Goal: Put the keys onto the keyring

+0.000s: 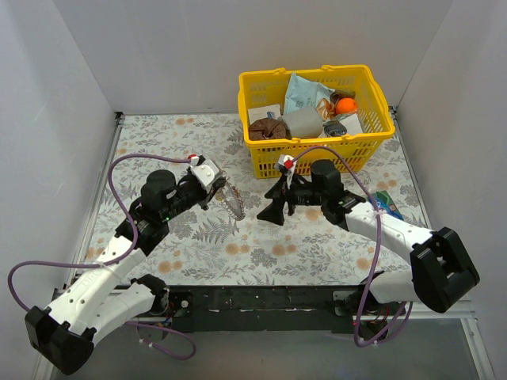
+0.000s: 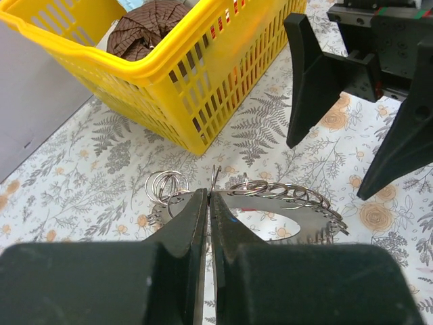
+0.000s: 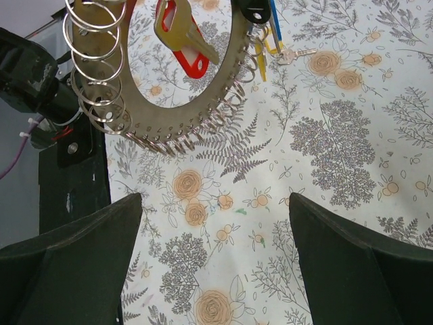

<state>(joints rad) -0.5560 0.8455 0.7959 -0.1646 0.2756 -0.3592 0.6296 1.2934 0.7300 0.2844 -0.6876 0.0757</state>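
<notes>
My left gripper (image 1: 215, 184) is shut on the rim of the keyring (image 1: 230, 203), a wide flat metal ring edged with many small split rings, and holds it on edge over the table. The left wrist view shows the fingers (image 2: 193, 217) pinched on the keyring (image 2: 304, 223). My right gripper (image 1: 273, 204) is open and empty, just right of the ring. In the right wrist view the keyring (image 3: 203, 112) is ahead of my right gripper (image 3: 215, 203). A red-headed key (image 3: 188, 47) shows through its centre. Yellow and blue keys (image 3: 267, 40) lie by its edge.
A yellow plastic basket (image 1: 309, 158) full of odd items stands at the back right, close behind both grippers; it also shows in the left wrist view (image 2: 169, 74). A blue-green packet (image 1: 388, 202) lies by the right arm. White walls close in the floral table.
</notes>
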